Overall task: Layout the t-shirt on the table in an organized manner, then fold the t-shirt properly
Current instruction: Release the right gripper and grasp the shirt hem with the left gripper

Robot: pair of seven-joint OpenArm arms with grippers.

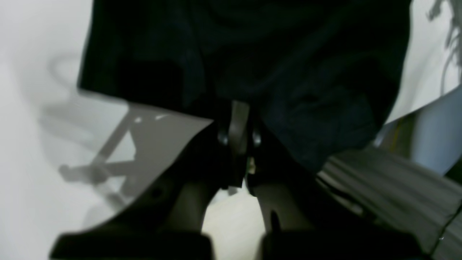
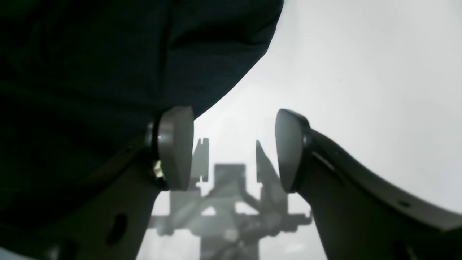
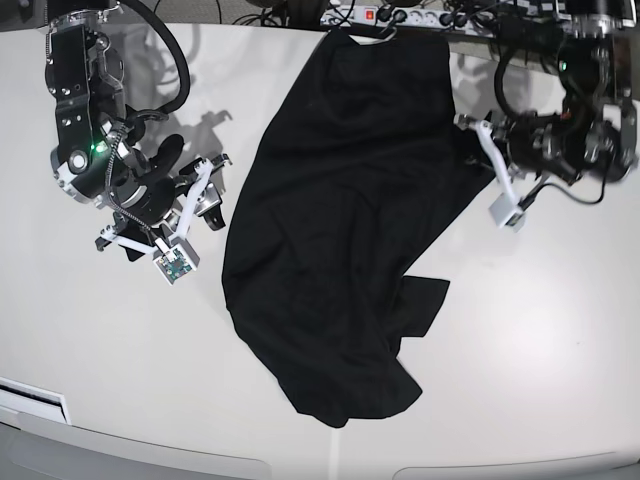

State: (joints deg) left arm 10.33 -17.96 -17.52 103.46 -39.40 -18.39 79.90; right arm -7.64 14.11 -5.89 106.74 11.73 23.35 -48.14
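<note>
The black t-shirt (image 3: 340,220) lies spread and creased on the white table (image 3: 520,330), running from the far edge toward the front, with a flap folded over at its right side. My left gripper (image 3: 472,135) is at the shirt's right edge. In the left wrist view (image 1: 236,124) its pads are pressed together with black fabric (image 1: 252,54) lying below them. My right gripper (image 3: 212,188) is open just left of the shirt's left edge. In the right wrist view (image 2: 232,150) nothing sits between its pads, and the fabric (image 2: 108,65) lies beside the left pad.
A power strip (image 3: 400,15) and cables lie along the table's far edge, just behind the shirt's top. The table's curved front edge (image 3: 150,455) runs along the bottom. In the left wrist view the table edge and floor (image 1: 397,187) show at the lower right.
</note>
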